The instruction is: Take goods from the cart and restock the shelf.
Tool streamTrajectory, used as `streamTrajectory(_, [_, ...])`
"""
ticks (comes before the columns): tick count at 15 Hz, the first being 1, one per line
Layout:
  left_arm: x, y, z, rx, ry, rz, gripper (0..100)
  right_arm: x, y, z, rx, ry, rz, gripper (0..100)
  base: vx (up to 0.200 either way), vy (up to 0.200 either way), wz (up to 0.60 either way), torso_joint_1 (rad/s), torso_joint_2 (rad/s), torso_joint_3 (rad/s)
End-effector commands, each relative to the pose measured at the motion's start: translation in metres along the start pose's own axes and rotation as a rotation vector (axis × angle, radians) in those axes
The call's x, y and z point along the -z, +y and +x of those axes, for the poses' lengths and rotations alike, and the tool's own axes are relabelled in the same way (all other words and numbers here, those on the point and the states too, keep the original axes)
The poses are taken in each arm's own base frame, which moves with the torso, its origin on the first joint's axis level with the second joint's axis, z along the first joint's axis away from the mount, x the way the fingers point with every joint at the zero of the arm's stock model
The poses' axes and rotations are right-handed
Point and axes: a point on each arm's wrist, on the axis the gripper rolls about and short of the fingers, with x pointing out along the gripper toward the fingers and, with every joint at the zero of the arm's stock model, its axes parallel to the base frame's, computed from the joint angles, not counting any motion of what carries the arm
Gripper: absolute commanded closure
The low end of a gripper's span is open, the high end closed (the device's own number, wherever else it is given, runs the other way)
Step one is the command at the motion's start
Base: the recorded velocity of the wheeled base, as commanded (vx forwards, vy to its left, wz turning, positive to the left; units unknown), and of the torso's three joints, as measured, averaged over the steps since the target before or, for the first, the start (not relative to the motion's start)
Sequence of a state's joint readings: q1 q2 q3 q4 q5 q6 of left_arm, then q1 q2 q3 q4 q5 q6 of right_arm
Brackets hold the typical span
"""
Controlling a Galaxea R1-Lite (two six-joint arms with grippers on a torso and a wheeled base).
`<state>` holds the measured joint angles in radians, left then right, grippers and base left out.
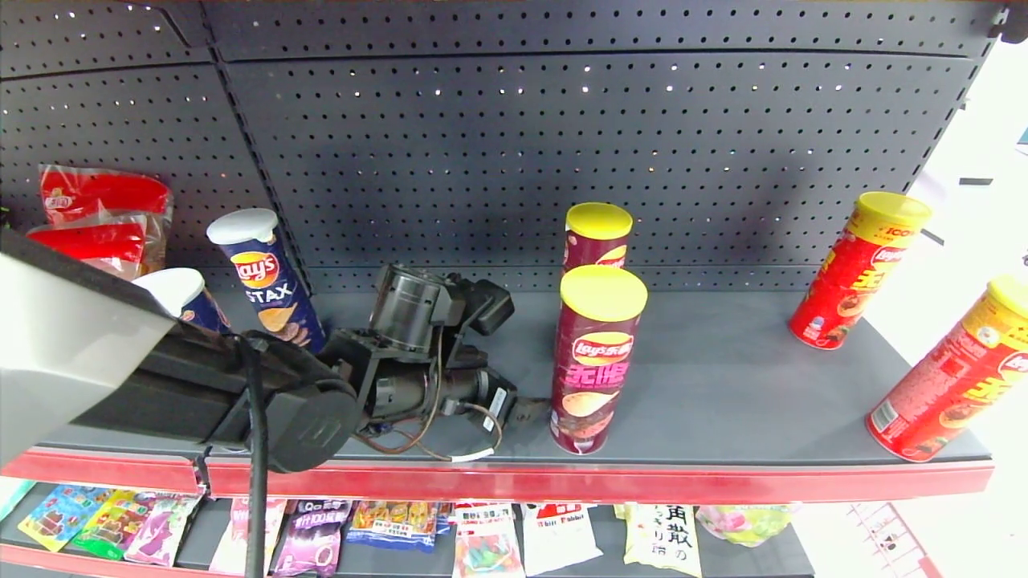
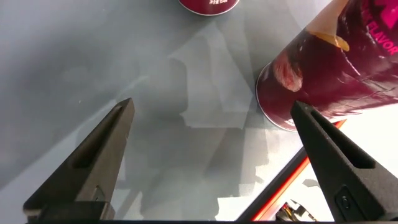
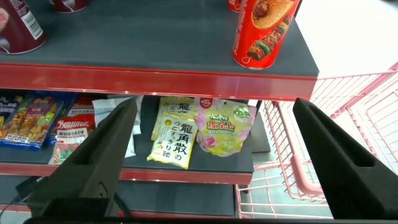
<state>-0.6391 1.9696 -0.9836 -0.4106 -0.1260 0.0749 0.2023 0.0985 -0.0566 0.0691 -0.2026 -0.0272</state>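
Now the left gripper (image 2: 211,162) is open wide and holds nothing. It hangs over the grey shelf (image 1: 723,385), just beside the front maroon chip can (image 1: 598,361) with the yellow lid. A second maroon chip can (image 1: 596,233) stands right behind that can. Red chip cans (image 1: 859,269) stand well off to its right, and blue chip cans (image 1: 265,277) to its left. The right gripper (image 3: 211,162) is open and empty too, lower than that can, near the pink cart (image 3: 348,155).
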Motion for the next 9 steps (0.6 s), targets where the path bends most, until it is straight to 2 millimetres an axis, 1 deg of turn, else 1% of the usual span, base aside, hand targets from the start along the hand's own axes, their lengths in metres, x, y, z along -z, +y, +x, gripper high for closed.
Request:
streamTrajectory(1, [0.000,0.000,0.000,0.000,0.000,0.001,0,0.000,0.000,0.000,0.000,0.002,-0.001,0,0.000,0.000,0.00,0.000,0.00,0.000])
streamTrajectory(6, [0.002,0.000,0.000,-0.001,0.005,-0.002,0,0.000,0.000,0.000,-0.002,0.002,-0.001,0,0.000,0.000,0.00,0.000,0.00,0.000])
streamTrajectory(8, [0.001,0.000,-0.004,-0.002,0.002,-0.004,0,0.000,0.000,0.000,-0.002,0.001,-0.001,0,0.000,0.000,0.00,0.000,0.00,0.000])
streamTrajectory(9, [0.000,0.002,-0.010,-0.014,-0.006,-0.008,0,0.000,0.000,0.000,-0.002,0.001,-0.001,0,0.000,0.000,0.00,0.000,0.00,0.000])
